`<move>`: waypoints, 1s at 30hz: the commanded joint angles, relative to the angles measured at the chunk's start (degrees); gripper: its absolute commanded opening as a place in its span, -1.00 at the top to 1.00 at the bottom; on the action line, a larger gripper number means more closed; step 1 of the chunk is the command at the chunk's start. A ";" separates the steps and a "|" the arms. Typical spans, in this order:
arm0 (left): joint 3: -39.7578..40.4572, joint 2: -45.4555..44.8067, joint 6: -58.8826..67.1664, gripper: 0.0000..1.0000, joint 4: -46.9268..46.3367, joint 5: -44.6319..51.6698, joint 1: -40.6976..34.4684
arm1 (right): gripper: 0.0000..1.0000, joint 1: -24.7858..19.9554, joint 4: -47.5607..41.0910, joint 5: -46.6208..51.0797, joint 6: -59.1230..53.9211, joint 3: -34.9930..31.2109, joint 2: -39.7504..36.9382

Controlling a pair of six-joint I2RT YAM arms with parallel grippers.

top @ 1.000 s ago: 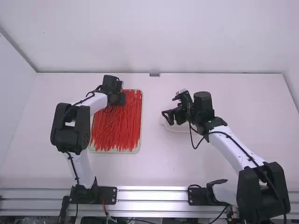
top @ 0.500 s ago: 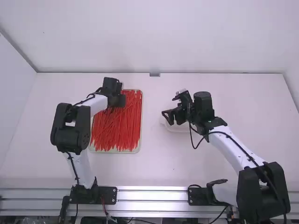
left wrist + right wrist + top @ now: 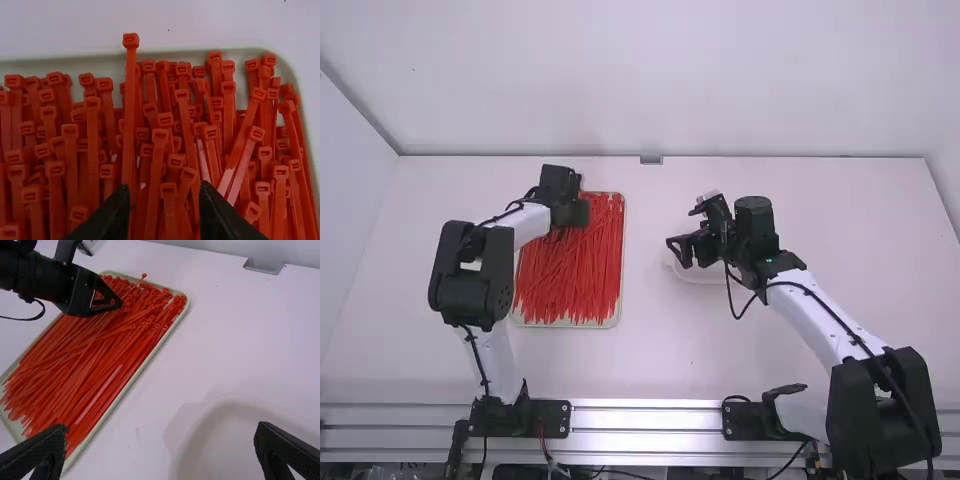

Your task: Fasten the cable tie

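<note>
Hardly anything has moved: the left jaws shifted a touch over the tray (image 3: 617,312), and the right jaws kept still. Now the left jaws stand spread, tips down among the red ties (image 3: 165,150), with several lying between them. Meanwhile the right jaws gape wide above the surface (image 3: 790,200), well apart from the tray.

Links: white, rounded.
Joints: black, chunky.
Cable (image 3: 729,297): thin black loop near right tool (image 3: 682,248).
Left tool (image 3: 165,200): black tapered fingers.
</note>
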 commanded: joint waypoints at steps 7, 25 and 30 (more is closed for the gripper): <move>-0.74 2.89 -1.62 0.27 0.70 -0.20 -0.02 | -1.00 0.33 -0.04 -0.15 -0.13 1.46 0.28; -0.74 2.89 -1.53 0.60 1.09 -0.22 -0.07 | -1.00 0.11 -0.02 -0.15 -0.13 1.46 0.28; -0.72 2.89 -1.55 0.70 0.94 -0.22 -0.04 | -1.00 0.11 -0.04 -0.15 -0.13 1.46 0.28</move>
